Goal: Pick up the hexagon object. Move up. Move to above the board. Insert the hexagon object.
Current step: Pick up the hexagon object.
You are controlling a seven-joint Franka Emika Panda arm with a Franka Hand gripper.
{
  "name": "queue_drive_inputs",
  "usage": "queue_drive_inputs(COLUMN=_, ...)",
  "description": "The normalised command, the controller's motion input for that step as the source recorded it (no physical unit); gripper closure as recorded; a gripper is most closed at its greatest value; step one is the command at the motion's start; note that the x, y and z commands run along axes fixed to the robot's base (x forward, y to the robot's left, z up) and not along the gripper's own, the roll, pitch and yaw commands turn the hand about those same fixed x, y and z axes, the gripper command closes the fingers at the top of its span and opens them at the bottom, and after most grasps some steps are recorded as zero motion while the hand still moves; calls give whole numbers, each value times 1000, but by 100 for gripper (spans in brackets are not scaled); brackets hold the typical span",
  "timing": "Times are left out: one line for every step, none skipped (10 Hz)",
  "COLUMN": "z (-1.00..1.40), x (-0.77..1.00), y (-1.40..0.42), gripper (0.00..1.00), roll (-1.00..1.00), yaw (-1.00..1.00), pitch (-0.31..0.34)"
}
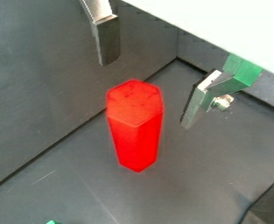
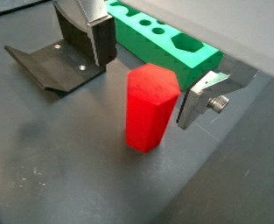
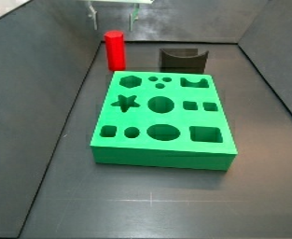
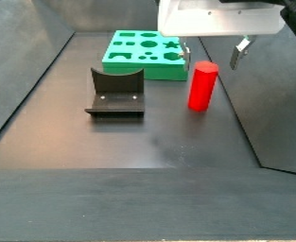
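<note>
One red peg is waiting under open fingers, with nothing yet gripped.

The gripper (image 2: 145, 66) is hovering over the hexagon object (image 2: 150, 109), its silver fingers (image 1: 104, 37) spread wide on either side of the peg's top and holding nothing; the wrist is pointing straight down in a side view, above the peg (image 4: 203, 86). The peg is standing upright on the dark floor, beside the fixture (image 4: 116, 92) and just off the back edge of the board (image 3: 163, 117). The risk is looking plain: one finger is sitting closer to the peg than its partner, so an off-centre descent or closing could be nudging the tall, narrow piece over, or pinching it askew across its corners.
</note>
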Motion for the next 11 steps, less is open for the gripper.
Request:
queue_drive_inputs(z=-186, x=-117, y=-131, gripper=0, roll=-169, yaw=-43, pitch=-231)
queue_drive_inputs(z=-6, x=-114, y=-34, gripper=0, roll=-91, yaw=-83, pitch=-154)
queue_drive_inputs(z=-86, x=0, y=0, gripper=0, roll=0, yaw=0, pitch=-16)
queue_drive_inputs(z=-437, x=0, y=-123, gripper=0, roll=-90, yaw=-29, pitch=-164)
queue_drive_inputs(z=-423, x=0, y=-117, gripper=0, roll=-141, yaw=-146, pitch=-214)
queue_drive_inputs(z=-294, x=0, y=-80, gripper=0, roll=-166, yaw=-311, pitch=-209)
queue_drive_inputs(z=-60, x=-37, y=-57, gripper=0, roll=-116, yaw=-546, pitch=-150)
queue_drive_inputs(z=-46, x=0, y=-26, gripper=0, roll=-107, yaw=-574, pitch=-143)
queue_drive_inputs(z=-46, x=-49, y=-23, gripper=0, roll=-99, yaw=-554, pitch=-141)
queue_drive_inputs(z=-57, x=-69, y=0, gripper=0, roll=-57, yaw=-320, pitch=-103)
queue_drive_inputs(z=-123, x=63, y=-23, gripper=0, roll=-11, yaw=0, pitch=-26)
